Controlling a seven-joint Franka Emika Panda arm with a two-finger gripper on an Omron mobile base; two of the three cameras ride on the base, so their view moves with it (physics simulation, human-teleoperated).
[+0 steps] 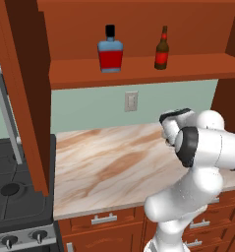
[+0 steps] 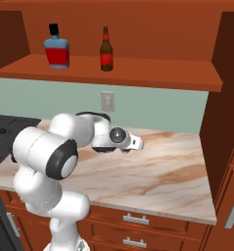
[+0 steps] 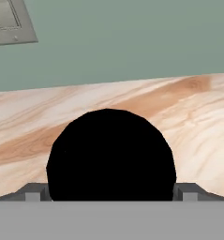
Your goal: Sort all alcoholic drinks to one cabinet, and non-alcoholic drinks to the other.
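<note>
Lid [image 3: 111,154] hides cup; jaws apart.

Looking forward and down from behind the arm, left and right, over one shared marble counter [image 1: 104,162] and shelf [image 2: 108,73]. From the hand, close and low across it, wall switch [image 3: 12,21] upper left.

Marbled tan worktop [image 1: 114,162], centre frame; pale green wall [image 1: 89,106] behind with grey switch plate [image 1: 132,101]; black stove [image 1: 15,192] lower left; red-brown drawers [image 2: 138,220] below.
</note>
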